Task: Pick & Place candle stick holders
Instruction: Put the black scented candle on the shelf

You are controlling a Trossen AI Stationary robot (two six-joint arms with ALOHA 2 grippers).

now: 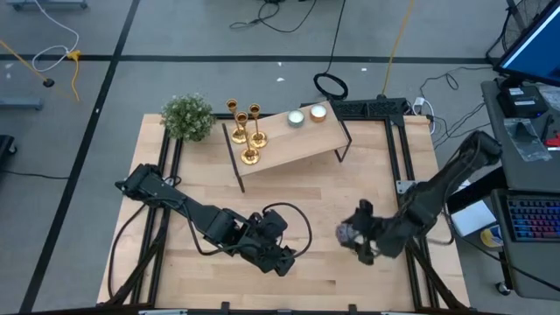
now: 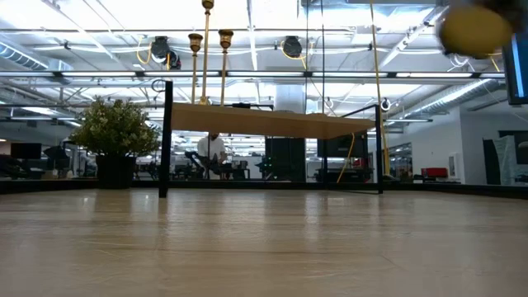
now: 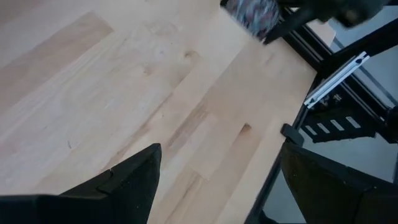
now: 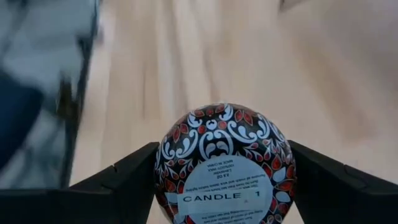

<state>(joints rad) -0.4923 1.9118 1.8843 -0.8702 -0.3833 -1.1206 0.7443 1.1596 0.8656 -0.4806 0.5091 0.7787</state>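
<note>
Three gold candle stick holders (image 1: 245,133) stand on their round bases at the left end of a small raised wooden shelf (image 1: 289,140). They also show in the low view (image 2: 206,49). My right gripper (image 1: 352,234) is over the table's near right part, shut on a round tin (image 4: 221,162) with a red, black and white pattern and a "CANDLE 1" label. My left gripper (image 1: 284,261) is open and empty over the near middle of the table; its fingers frame bare wood in the left wrist view (image 3: 221,155). My right gripper pinches the round tin by its curved side wall (image 4: 166,163) between its two fingers, one on each side. The fingers come from the table's right side. The tin's labelled flat face is turned toward the wrist, and the tin is clear of the table.
Two tealights (image 1: 306,115) sit on the shelf's right end. A potted green plant (image 1: 188,115) stands at the table's far left. The shelf's dark legs (image 1: 236,166) stand on the table. A blurred yellowish round thing (image 2: 474,29) shows at the low view's top right.
</note>
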